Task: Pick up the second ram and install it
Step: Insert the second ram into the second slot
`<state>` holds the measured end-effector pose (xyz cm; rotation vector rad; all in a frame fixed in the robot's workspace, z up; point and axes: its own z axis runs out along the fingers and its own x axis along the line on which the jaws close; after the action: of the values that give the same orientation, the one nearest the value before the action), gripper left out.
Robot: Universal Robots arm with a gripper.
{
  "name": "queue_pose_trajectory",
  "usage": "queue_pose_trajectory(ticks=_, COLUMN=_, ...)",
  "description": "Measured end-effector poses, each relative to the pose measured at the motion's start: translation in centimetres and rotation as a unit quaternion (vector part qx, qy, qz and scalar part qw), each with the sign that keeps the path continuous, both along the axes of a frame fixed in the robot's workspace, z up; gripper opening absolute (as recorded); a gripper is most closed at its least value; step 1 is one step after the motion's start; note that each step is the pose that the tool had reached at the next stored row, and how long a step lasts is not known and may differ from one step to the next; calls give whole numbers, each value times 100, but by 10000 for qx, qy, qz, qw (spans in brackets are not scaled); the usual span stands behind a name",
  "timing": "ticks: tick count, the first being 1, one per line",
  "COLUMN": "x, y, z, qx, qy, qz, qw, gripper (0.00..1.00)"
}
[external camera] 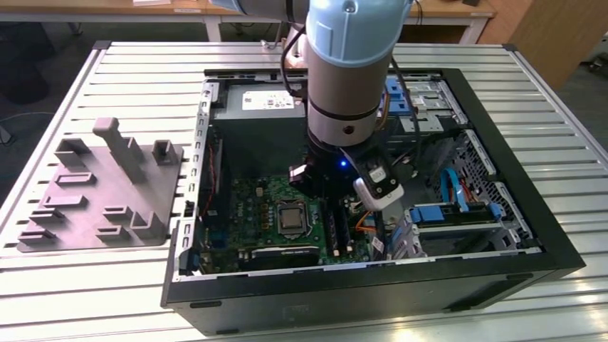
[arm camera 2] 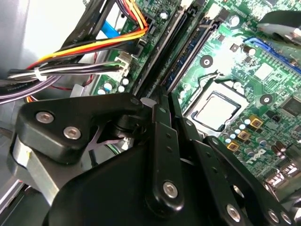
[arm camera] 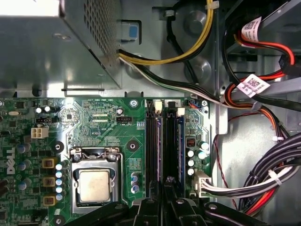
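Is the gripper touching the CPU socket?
Apart. In the first wrist view the gripper is at the memory slots, green board showing between it and the CPU socket.

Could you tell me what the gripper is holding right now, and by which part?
It cannot be told: the gripper is closed low over the memory slots, where any card's edge blends with the dark slots.
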<state>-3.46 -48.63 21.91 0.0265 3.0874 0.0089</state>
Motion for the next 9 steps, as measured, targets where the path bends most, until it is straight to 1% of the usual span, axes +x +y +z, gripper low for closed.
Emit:
queue_pose_trajectory(ticks=8, x=0, y=0, z=-1, qx=-1, qy=1, qz=0, qw=10000, gripper=18)
queue_pose_trajectory(ticks=9, x=0, y=-1, z=-1, qx=-2, qy=1, qz=0, qw=10000, gripper=16)
